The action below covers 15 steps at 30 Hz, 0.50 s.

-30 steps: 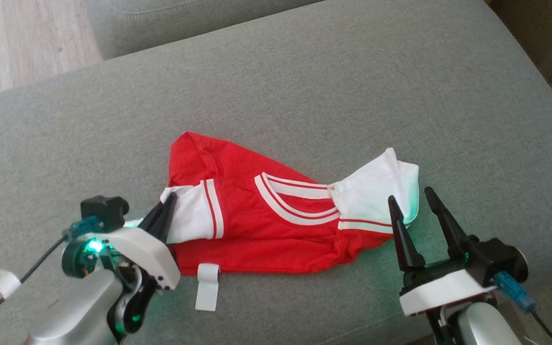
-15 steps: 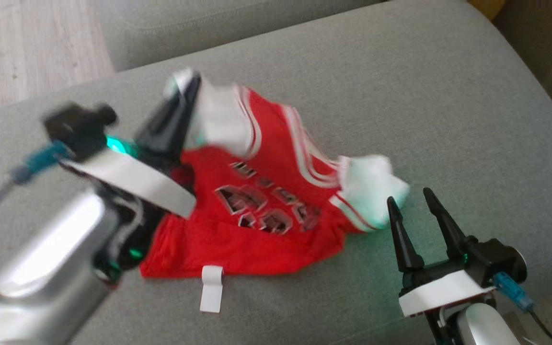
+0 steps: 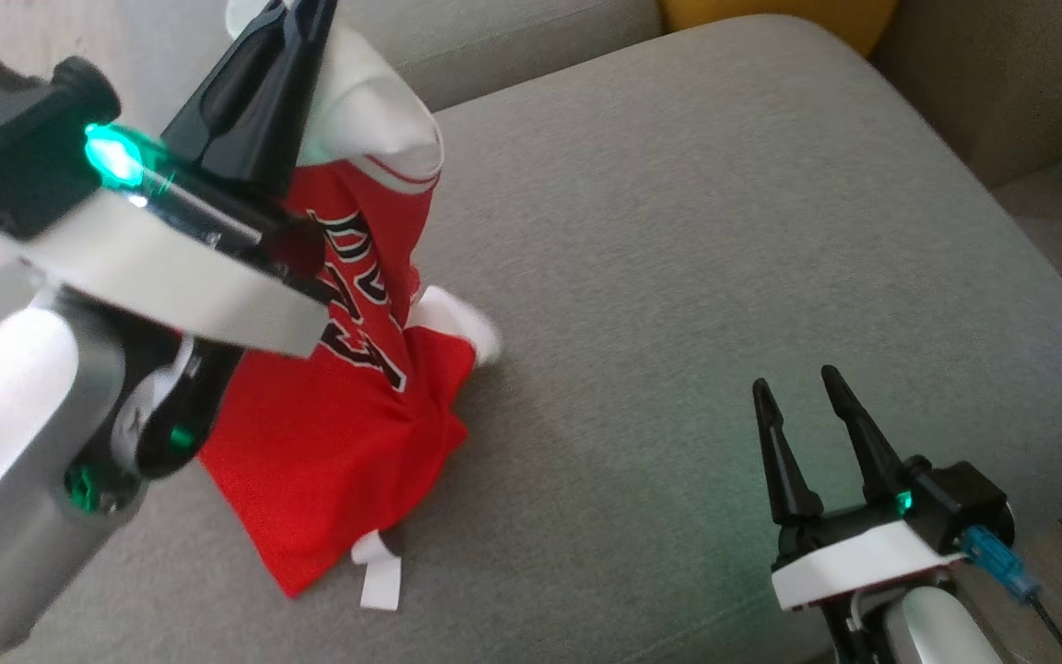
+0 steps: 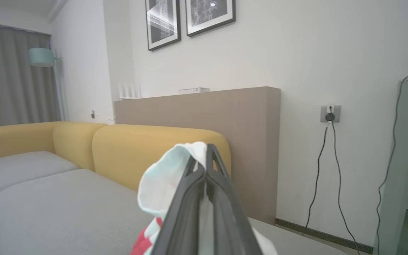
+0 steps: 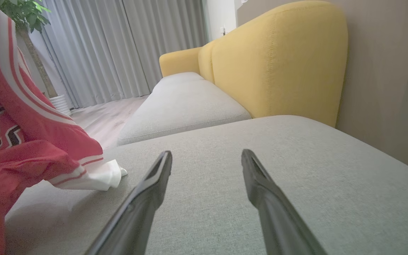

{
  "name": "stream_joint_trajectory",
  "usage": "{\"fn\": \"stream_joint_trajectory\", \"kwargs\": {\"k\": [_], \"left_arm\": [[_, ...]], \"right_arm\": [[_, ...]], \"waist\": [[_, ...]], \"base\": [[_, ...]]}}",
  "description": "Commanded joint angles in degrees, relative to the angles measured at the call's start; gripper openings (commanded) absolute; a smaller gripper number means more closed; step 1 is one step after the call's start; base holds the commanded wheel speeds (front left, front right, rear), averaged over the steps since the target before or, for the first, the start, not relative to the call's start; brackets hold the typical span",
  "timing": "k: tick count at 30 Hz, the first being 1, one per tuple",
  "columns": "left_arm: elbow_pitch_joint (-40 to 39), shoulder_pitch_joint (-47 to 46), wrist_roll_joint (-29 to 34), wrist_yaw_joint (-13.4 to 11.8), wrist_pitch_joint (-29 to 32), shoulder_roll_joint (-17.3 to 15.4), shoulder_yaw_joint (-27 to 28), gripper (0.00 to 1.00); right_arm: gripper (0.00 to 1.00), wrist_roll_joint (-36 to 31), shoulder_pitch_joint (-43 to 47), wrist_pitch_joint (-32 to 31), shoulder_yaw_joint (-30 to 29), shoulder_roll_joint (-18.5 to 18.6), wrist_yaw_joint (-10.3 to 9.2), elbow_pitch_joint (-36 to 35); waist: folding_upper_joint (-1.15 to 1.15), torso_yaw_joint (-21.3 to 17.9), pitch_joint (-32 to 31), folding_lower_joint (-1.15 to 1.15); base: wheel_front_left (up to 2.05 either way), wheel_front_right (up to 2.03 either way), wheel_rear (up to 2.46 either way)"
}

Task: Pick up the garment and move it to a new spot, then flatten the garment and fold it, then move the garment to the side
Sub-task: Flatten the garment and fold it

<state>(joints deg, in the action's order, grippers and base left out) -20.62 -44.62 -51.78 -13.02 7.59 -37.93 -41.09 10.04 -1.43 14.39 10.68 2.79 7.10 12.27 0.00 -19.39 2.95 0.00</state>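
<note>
Left pincer [image 3: 296, 23]: clamped tight on the gripped sleeve [image 3: 374, 111], white, up at far left. The red garment [image 3: 337, 433] hangs from it, its hem and other sleeve [image 3: 462, 327] resting on the grey sofa cushion [image 3: 678, 231]. Right pincer [image 3: 798, 392]: near right, fingers wide apart, holding nothing, well apart from the garment.

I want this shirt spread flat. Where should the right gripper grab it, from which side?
Probably the white sleeve lying on the cushion, coming low from the right: it juts toward the right gripper; the shirt hangs bunched from the left gripper.
</note>
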Motion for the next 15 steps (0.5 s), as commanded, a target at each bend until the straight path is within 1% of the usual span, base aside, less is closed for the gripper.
{"fn": "stream_joint_trajectory", "kwargs": {"k": [1, 5, 8, 15], "left_arm": [[-1.9, -2.1, 0.3, -0.5, 0.3, -2.6, 3.1, 0.0], [-5.4, 1.9, -1.2, -1.9, 0.8, -3.4, 2.5, 0.0], [-7.5, 3.8, -1.4, -2.5, 0.9, -4.7, 2.4, 0.0], [-11.6, 3.2, -0.9, -4.3, 1.6, -7.5, 4.8, 0.0]], "right_arm": [[1.0, 0.3, -0.4, 0.6, 1.2, 0.1, 0.39, -1.5], [1.0, 0.3, 0.4, 0.6, 0.2, 0.1, 0.39, -1.6], [1.0, 0.0, 1.0, 0.6, -0.2, 0.1, 0.39, -1.8], [1.0, -0.5, 0.9, 0.6, -0.6, 0.1, 0.39, -2.2]], "waist": [[0.0, -1.3, -1.1, 0.0], [0.0, -2.8, -2.0, 0.0], [0.0, -3.4, -2.3, 0.0], [0.0, -4.8, -1.9, 0.0]], "base": [[0.0, 0.0, 0.0], [0.0, 0.0, 0.0], [0.0, 0.0, 0.0], [0.0, 0.0, 0.0]]}}
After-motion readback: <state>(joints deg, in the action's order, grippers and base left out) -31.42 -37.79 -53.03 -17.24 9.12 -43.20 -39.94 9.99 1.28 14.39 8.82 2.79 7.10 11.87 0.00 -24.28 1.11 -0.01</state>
